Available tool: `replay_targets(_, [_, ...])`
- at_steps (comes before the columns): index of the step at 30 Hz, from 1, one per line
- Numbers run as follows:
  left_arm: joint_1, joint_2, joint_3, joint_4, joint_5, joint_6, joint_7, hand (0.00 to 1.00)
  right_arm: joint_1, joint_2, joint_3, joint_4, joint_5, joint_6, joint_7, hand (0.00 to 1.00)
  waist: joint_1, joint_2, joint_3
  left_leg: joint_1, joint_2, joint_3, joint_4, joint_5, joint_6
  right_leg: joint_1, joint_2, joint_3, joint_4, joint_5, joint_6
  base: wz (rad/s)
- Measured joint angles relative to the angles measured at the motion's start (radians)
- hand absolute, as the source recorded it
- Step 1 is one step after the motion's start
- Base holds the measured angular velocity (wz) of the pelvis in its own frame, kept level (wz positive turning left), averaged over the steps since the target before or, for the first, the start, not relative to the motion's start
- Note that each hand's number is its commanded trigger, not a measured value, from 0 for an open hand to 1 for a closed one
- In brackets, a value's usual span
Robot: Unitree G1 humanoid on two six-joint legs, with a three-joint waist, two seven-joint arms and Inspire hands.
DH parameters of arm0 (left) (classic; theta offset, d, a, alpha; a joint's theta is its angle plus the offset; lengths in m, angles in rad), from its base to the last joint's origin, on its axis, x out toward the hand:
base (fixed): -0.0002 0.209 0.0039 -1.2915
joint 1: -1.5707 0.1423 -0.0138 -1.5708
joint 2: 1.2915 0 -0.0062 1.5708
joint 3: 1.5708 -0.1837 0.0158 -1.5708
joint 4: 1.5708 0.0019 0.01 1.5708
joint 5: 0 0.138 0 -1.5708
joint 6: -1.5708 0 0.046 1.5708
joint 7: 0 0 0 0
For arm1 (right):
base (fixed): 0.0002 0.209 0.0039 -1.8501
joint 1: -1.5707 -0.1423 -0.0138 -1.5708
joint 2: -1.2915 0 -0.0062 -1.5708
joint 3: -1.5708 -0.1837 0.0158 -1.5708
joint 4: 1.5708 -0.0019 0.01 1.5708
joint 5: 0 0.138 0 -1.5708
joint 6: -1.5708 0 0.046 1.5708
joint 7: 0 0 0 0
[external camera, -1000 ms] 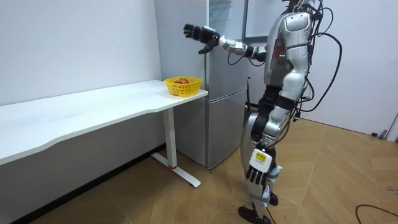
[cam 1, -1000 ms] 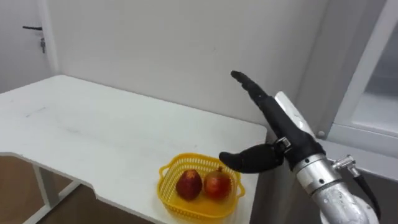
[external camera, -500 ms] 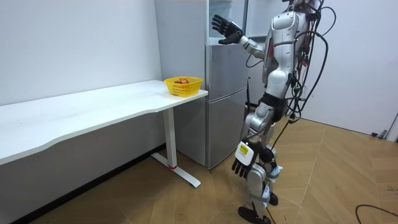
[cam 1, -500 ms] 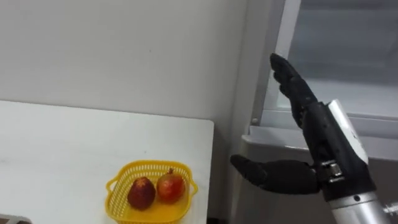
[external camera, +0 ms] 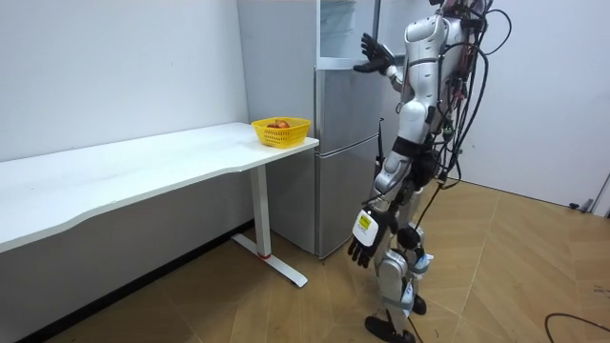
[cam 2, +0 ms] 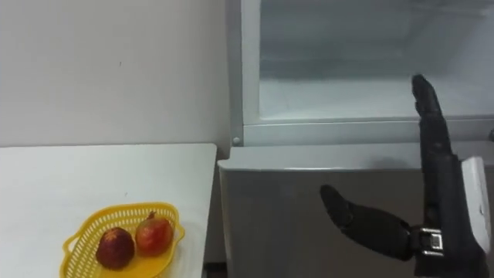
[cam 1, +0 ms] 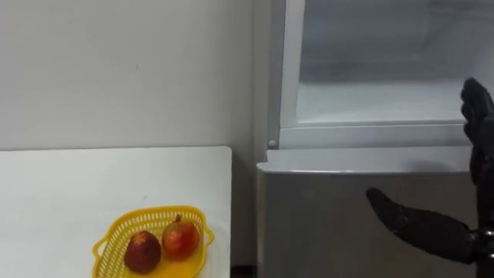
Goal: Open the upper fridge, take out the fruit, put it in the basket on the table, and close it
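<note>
- The robot stands right in front of the fridge [external camera: 334, 143], with the white table [cam 2: 77, 177] to its left. The upper compartment [cam 2: 347, 100] is open, and its pale shelf lies just above the closed lower door [cam 2: 285, 208].
- The step in hand looks like the reach into the upper compartment. I cannot make out the item to be fetched on the part of the shelf that is in view.
- To do it well, the hand should rise over the front lip of the shelf before going in. It should stay flat and clear of the frame on the left, and close only once the item sits between thumb and fingers.
- The right hand [cam 2: 438, 185] is raised before the lower door, near the shelf's edge. Its fingers are straight and point up and far, and the thumb is spread wide to the left. It holds nothing and seems to touch nothing.
- The left hand [external camera: 361, 249] hangs low at the robot's side, relaxed and empty.
- A yellow basket [cam 2: 85, 239] sits at the table's near right corner, holding two red fruits [cam 2: 116, 247], well apart from the raised hand.
</note>
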Motion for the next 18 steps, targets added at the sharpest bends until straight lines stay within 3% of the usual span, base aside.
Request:
replay_targets(8, [0.018,0.000,0.000,-0.002,-0.038,-0.003,0.016,0.00,0.126,0.013,-0.032,0.102,0.081,-0.004,-0.081,0.00,-0.019,0.006,-0.0002,0.027,0.001,0.032,-0.023,0.000,0.000,-0.005,0.006,0.026,-0.006,0.000,0.000,-0.11])
replay_targets(14, [0.016,0.000,-0.001,-0.003,-0.042,-0.004,0.038,0.00,0.150,0.023,-0.045,0.163,0.141,-0.007,-0.158,0.00,-0.042,0.015,-0.0057,0.029,0.001,0.047,-0.025,0.000,0.000,-0.008,0.005,0.035,-0.008,-0.001,0.001,-0.08])
replay_targets(18, [0.017,0.000,-0.001,-0.002,-0.040,-0.003,0.051,0.00,0.160,0.048,-0.079,0.236,0.224,-0.010,-0.222,0.00,-0.044,0.010,-0.0038,0.030,0.000,0.048,-0.025,0.000,0.000,-0.008,0.004,0.038,-0.009,-0.002,0.002,0.00])
